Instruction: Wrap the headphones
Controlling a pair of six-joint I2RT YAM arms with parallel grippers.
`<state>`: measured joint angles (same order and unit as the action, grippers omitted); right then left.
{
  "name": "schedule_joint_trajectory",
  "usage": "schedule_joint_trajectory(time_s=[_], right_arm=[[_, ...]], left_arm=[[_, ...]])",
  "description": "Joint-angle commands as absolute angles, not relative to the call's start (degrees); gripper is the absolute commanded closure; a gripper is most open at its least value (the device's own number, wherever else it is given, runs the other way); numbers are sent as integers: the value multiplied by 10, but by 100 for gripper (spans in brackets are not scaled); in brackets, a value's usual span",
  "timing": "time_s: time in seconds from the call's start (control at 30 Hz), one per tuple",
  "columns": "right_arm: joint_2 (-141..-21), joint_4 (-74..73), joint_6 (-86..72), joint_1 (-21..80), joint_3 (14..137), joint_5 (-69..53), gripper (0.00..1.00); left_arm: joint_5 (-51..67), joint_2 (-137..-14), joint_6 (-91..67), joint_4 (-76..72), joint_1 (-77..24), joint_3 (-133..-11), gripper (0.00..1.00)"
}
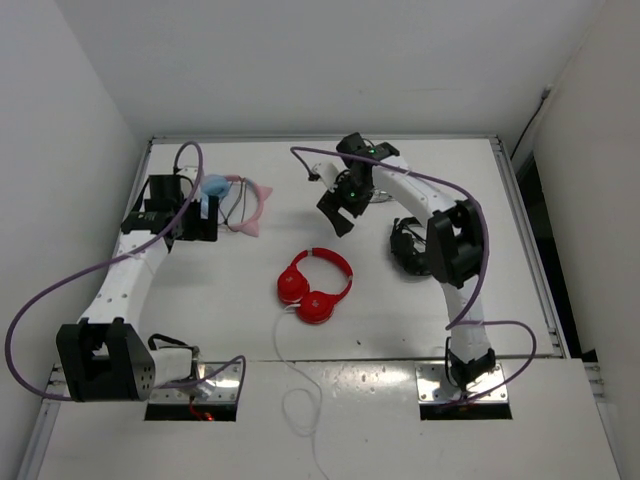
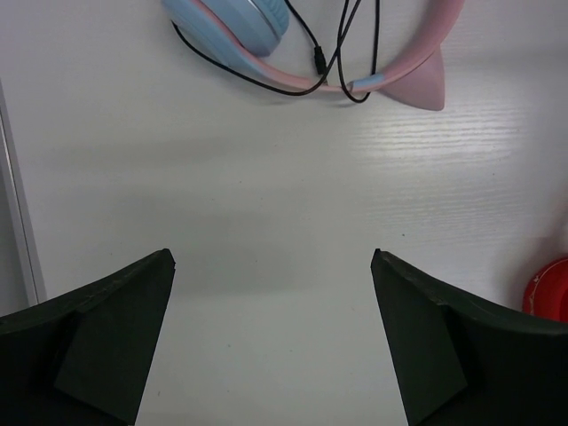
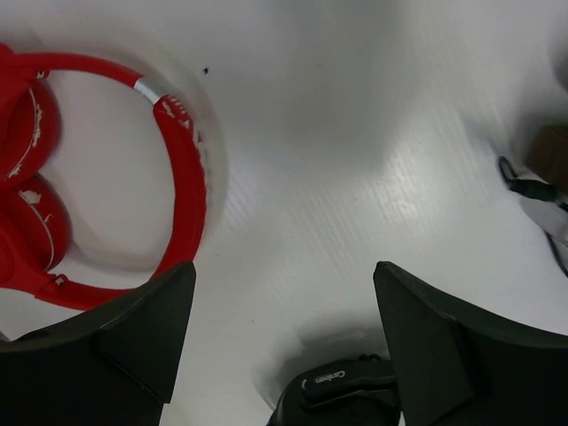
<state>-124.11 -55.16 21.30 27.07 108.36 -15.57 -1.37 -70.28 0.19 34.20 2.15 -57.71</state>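
Headphones (image 3: 182, 151), white cup print illegible, black headphones (image 3: 342, 395) wording blurred

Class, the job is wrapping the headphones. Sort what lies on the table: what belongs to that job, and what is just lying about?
Belongs to the job:
red headphones
their white cable

Just lying about:
pink-and-blue headphones
black headphones

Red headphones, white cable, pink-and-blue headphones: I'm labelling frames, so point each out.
red headphones (image 1: 317, 305), top external view, on an ear cup
white cable (image 1: 277, 336), top external view, on its upper stretch
pink-and-blue headphones (image 2: 244, 22), left wrist view, on the blue ear cup
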Motion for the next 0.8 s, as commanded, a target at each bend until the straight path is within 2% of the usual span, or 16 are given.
schedule_joint_trajectory(time_s=[0.0,0.4,0.43,0.5,0.53,0.63,0.77], right_arm=[[-1249,-592,233,294,1107,-159,19],[-1261,-589,206,325,1065,-131,20],[-1261,-582,198,325,1058,-131,17],[-1261,-564,180,320,1052,-131,4],[-1256,-564,180,320,1052,-131,1],[-1230,-516,175,320,1041,-92,1],[-1151,-393,153,342,942,3,1]], left_arm=[[-13,-686,7,339,33,-568,0],[-3,-686,7,302,49,-546,0],[4,-686,7,302,49,-546,0],[11,-691,7,302,49,-546,0],[11,-691,7,302,55,-546,0],[18,-696,7,302,55,-546,0],[23,-702,2,292,55,-541,0]])
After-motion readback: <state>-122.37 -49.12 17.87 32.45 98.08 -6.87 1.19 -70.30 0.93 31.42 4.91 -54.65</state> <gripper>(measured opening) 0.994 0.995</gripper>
